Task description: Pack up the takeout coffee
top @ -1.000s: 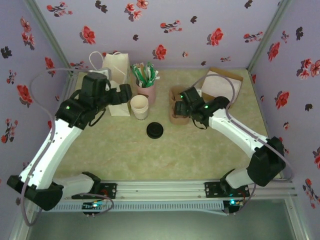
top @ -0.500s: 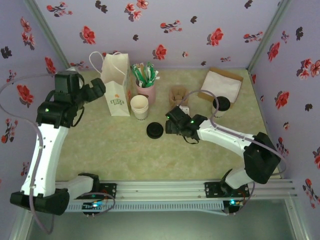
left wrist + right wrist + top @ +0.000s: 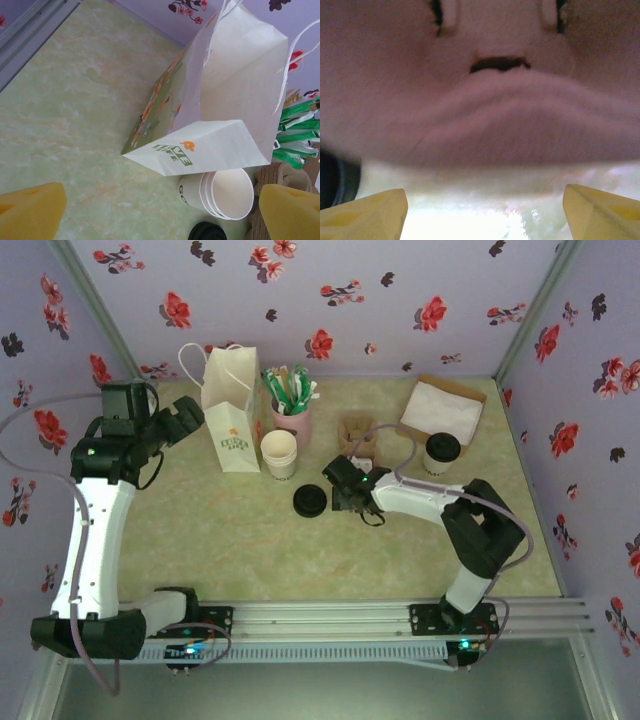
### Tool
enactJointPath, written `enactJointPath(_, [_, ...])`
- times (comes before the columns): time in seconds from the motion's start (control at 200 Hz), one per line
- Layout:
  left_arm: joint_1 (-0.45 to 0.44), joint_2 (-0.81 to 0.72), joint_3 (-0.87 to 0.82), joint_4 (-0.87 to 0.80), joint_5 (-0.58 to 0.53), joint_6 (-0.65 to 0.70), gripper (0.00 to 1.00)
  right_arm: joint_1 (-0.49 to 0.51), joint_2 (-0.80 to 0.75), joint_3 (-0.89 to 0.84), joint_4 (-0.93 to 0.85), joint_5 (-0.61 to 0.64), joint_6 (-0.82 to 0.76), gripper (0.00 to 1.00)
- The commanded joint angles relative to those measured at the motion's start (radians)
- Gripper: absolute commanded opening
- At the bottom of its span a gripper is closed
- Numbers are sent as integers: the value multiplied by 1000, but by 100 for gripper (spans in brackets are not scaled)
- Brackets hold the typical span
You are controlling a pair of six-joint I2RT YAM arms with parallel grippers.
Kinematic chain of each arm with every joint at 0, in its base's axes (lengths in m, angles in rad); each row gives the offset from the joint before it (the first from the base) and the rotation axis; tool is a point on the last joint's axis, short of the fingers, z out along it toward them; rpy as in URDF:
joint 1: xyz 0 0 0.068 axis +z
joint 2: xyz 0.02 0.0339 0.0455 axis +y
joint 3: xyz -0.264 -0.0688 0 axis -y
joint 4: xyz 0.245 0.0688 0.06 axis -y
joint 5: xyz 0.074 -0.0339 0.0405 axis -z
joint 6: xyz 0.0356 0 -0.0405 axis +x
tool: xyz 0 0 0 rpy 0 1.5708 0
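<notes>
The pale green marbled surface (image 3: 250,560) carries a white paper bag (image 3: 232,415) at ten o'clock. A pink cup of green sachets (image 3: 295,425) and a stack of cream cups (image 3: 279,455) stand toward eleven. A black lid (image 3: 310,501) lies near centre, a brown pulp carrier (image 3: 355,428) at twelve, the takeout coffee (image 3: 441,452) at two, and a flat brown-edged packet (image 3: 443,408) just beyond it.

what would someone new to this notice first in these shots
Probably the white paper bag standing at the back left, with the pink cup of green sachets and a stack of cream cups beside it. Then the takeout coffee, standing alone at the right, apart from the brown pulp carrier. The right pincer is open beside a black lid mid-table.
</notes>
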Motion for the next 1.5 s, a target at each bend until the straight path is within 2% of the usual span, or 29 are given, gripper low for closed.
enactJointPath(0.0, [12,-23,-22,22,13,-14,100,-53,25,42,24,1,-28,81])
enactJointPath(0.15, [15,-16,-28,29,13,-10,100,-110,80,112,27,-37,-68,81])
enactJointPath(0.475, [18,-13,-53,47,31,-16,100,-211,215,277,-27,-37,-118,80])
enactJointPath(0.825, [20,-24,-81,85,31,-17,100,-178,-14,276,-178,-95,-129,80])
enactJointPath(0.97, [20,-25,-108,103,30,-12,100,-199,-50,331,-249,-88,-162,79])
enactJointPath(1.18, [22,-60,-160,135,30,8,100,-291,-47,371,-205,-173,-188,73])
enactJointPath(1.29, [22,-102,-213,183,43,17,100,-329,-70,336,-133,-224,-149,67])
enactJointPath(1.37, [22,-116,-238,214,68,20,100,-364,-57,325,-100,-286,-121,59])
enactJointPath(1.495, [22,-111,-250,230,98,17,100,-387,-14,347,-100,-283,-128,54])
